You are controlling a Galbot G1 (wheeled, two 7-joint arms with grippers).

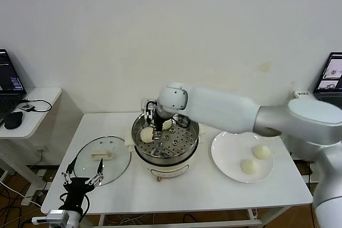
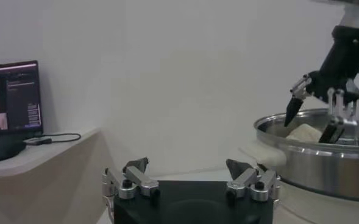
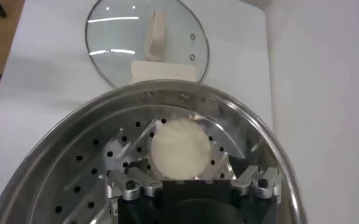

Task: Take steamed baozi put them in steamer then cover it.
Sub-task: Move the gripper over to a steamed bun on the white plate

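The steamer (image 1: 166, 159) stands mid-table with two baozi on its perforated tray, one (image 1: 147, 133) on the left and one (image 1: 168, 124) behind. My right gripper (image 1: 155, 125) hangs open over the tray. In the right wrist view its fingers (image 3: 132, 175) stand apart on either side of a baozi (image 3: 178, 146) that rests on the tray. Two more baozi (image 1: 261, 151) (image 1: 249, 166) lie on the white plate (image 1: 227, 156). The glass cover (image 1: 101, 159) lies flat on the table left of the steamer. My left gripper (image 1: 84, 172) is open and empty near the table's front left corner.
A low side table (image 1: 37, 105) with a laptop (image 1: 9, 78) and mouse stands at the left. Another laptop (image 1: 332, 73) is at the far right. The right arm spans above the plate and the steamer's right side.
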